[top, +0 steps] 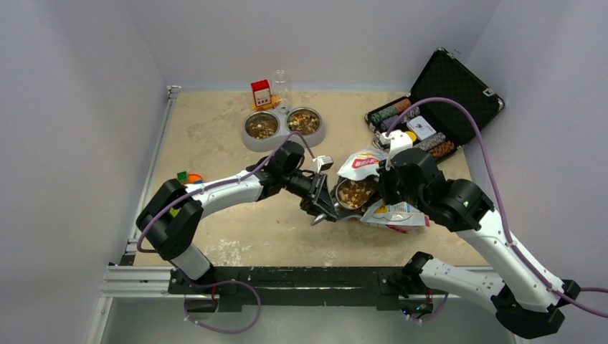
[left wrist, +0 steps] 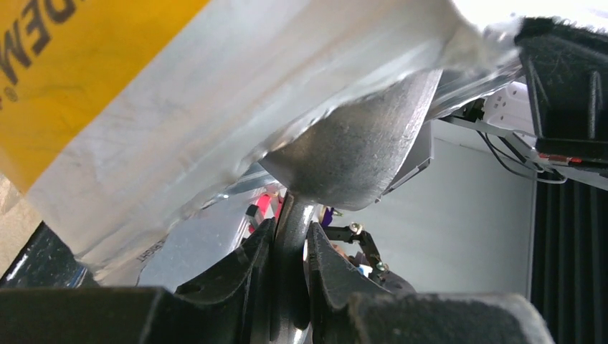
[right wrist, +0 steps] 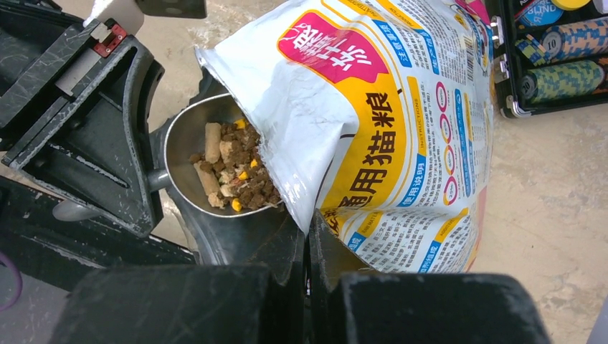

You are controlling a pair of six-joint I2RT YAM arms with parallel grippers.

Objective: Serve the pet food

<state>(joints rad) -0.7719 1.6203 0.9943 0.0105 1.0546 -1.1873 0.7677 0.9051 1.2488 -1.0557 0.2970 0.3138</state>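
The white-and-yellow printed bag [top: 363, 163] lies near the table's middle with its mouth facing left. My right gripper [right wrist: 308, 240] is shut on the upper lip of the bag [right wrist: 373, 122]. A metal scoop [right wrist: 188, 129] reaches into that mouth, and brown pet food [right wrist: 236, 175] with a few yellow bits lies in it. My left gripper [left wrist: 290, 244] is shut on the scoop's handle, and the scoop's underside [left wrist: 358, 150] sits under the bag's foil edge [left wrist: 179, 93]. From above, the left gripper [top: 323, 204] and the right gripper [top: 385, 193] flank the filled scoop [top: 355, 192].
A grey double bowl [top: 283, 141] at the back centre holds food in both cups. Behind it stand a red box [top: 261, 93] and a clear bottle [top: 282, 82]. An open black case [top: 448, 82] with poker chips [top: 391, 115] sits at the back right. Small orange and green pieces [top: 188, 177] lie at the left.
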